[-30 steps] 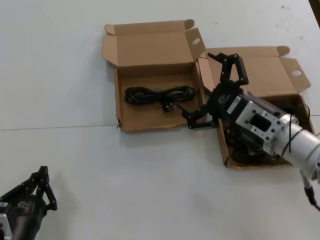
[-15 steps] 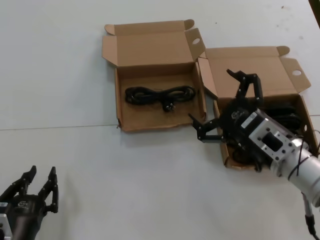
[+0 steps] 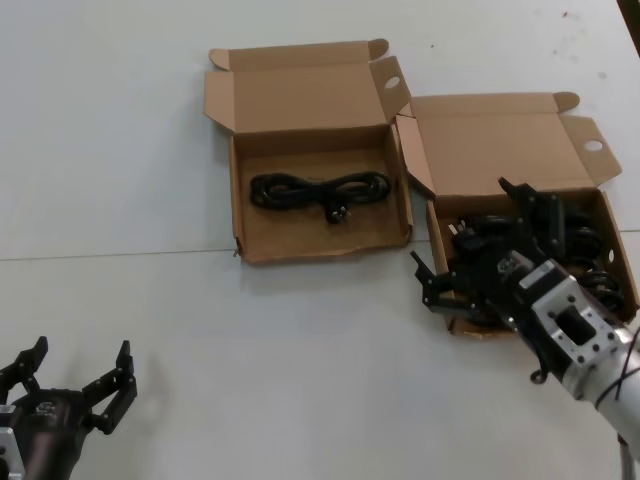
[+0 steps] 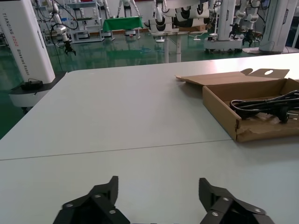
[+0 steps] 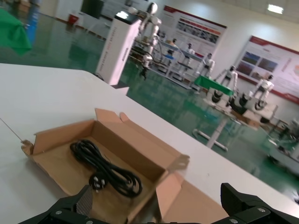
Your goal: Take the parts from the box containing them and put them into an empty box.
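Two open brown cardboard boxes sit side by side. The box on the left, with a wavy front wall and a torn corner, holds one black wound cord. The right wrist view shows that cord too, and the left wrist view shows it in its box. The right box holds several black cords. My right gripper hangs open over this box's front left part with nothing between its fingers. My left gripper is open and empty low at the near left.
Both lids stand open at the back, each with a round hole in a side flap. A seam crosses the white table. Bare table surface lies between my left gripper and the boxes.
My right gripper has moved right and toward me, from the gap between the boxes to over the right box. My left gripper's fingers have spread wide apart.
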